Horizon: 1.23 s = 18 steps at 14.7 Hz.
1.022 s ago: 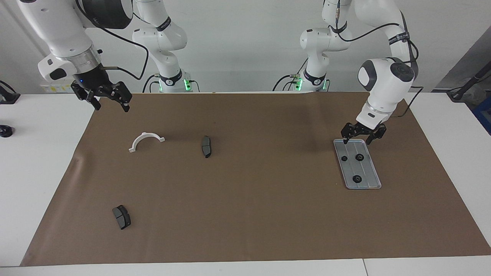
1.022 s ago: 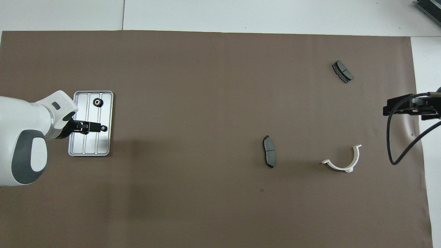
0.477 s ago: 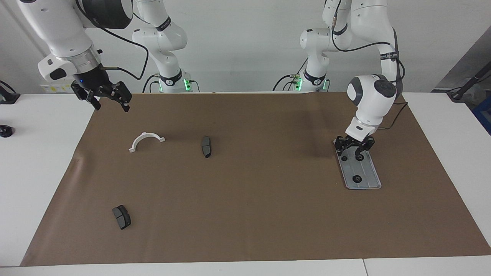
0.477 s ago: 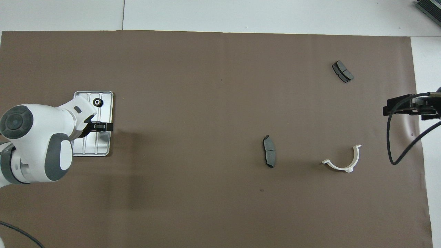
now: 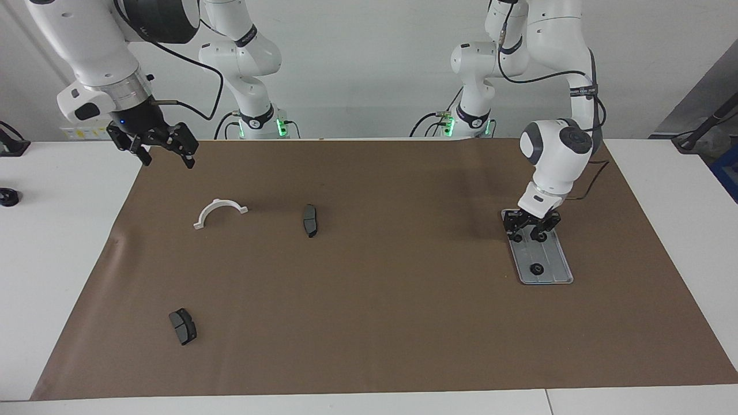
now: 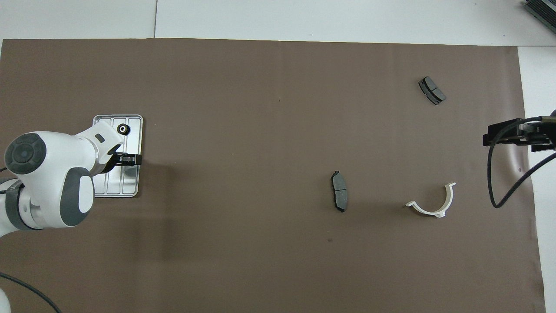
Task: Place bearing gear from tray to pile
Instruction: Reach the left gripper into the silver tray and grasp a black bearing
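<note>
The silver ridged tray (image 5: 554,260) lies on the brown mat toward the left arm's end; it also shows in the overhead view (image 6: 127,182). One small black bearing gear (image 5: 537,268) sits at the tray's end farther from the robots, seen from overhead too (image 6: 123,128). My left gripper (image 5: 529,235) is down on the tray's nearer half and hides what lies under it, in the overhead view too (image 6: 128,160). The pile's white half-ring bracket (image 5: 220,212) and two dark brake pads (image 5: 310,219) (image 5: 183,326) lie toward the right arm's end. My right gripper (image 5: 164,153) waits open in the air above the mat's edge.
The brown mat (image 5: 369,300) covers most of the white table. A small black object (image 5: 7,197) sits on the bare table off the mat at the right arm's end. The right arm's cable (image 6: 499,182) hangs beside the bracket (image 6: 432,204).
My left gripper came down from above the tray's nearer rim onto the tray's nearer half, covering the two gears that showed there. The right arm has not moved.
</note>
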Each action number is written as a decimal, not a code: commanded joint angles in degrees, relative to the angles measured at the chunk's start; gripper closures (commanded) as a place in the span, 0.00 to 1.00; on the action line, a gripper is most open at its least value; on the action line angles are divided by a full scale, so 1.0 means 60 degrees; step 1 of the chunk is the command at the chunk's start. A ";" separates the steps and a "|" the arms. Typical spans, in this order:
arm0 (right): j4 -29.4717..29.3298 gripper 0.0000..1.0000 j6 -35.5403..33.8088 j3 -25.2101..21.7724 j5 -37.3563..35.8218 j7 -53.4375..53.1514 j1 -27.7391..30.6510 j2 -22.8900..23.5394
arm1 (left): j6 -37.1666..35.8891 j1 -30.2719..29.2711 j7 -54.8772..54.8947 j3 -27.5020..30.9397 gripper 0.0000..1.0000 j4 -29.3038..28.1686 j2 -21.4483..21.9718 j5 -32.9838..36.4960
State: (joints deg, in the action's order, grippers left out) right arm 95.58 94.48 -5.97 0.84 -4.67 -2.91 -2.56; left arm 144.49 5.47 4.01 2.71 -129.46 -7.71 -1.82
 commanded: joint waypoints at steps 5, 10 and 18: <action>0.0051 0.00 -0.0175 0.0028 0.0035 0.0061 0.0031 -0.0116 | 0.0294 -0.0019 -0.0155 0.0016 0.40 -0.0044 -0.0091 0.0083; 0.0037 0.00 -0.0175 0.0028 0.0035 0.0061 0.0031 -0.0116 | 0.0411 -0.0033 -0.0111 0.0016 0.44 -0.0044 -0.0194 0.0069; 0.0037 0.00 -0.0175 0.0028 0.0035 0.0061 0.0031 -0.0116 | 0.0251 -0.0107 -0.0111 0.0016 0.57 -0.0030 -0.0165 0.0083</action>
State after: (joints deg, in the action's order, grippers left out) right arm 95.58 94.48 -5.97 0.84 -4.67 -2.91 -2.56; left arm 145.56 5.01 3.91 2.80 -129.48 -8.55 -1.82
